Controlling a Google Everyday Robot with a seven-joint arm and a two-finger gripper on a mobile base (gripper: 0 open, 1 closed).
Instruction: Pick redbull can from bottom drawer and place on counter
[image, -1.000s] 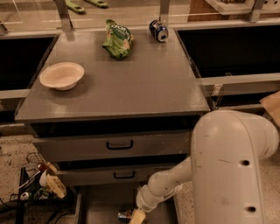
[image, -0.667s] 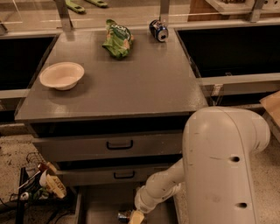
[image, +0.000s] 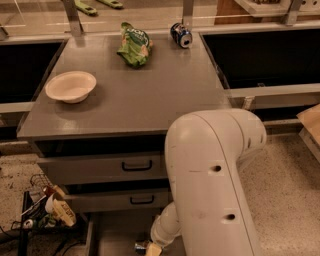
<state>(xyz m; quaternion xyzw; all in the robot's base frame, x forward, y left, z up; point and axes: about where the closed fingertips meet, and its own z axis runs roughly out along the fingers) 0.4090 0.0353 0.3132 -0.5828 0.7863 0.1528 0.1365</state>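
Note:
The bottom drawer (image: 112, 234) is pulled open at the foot of the grey cabinet, its flat grey floor showing. My gripper (image: 151, 248) reaches down into it at the lower edge of the camera view, at the end of my white arm (image: 210, 190). A small silver-blue thing, apparently the redbull can (image: 140, 245), lies right at the gripper's left side, partly hidden by it just above the frame edge. The counter (image: 160, 95) spreads above the drawers, well away from the gripper.
On the counter stand a white bowl (image: 71, 86), a green snack bag (image: 134, 45) and a fatter blue can (image: 181, 35). Two shut drawers with black handles (image: 137, 165) sit above the open one. A wire basket of clutter (image: 45, 212) stands on the floor at left.
My arm's bulky white housing has swung left and now covers more of the cabinet's right front. The gripper has stayed low in the bottom drawer.

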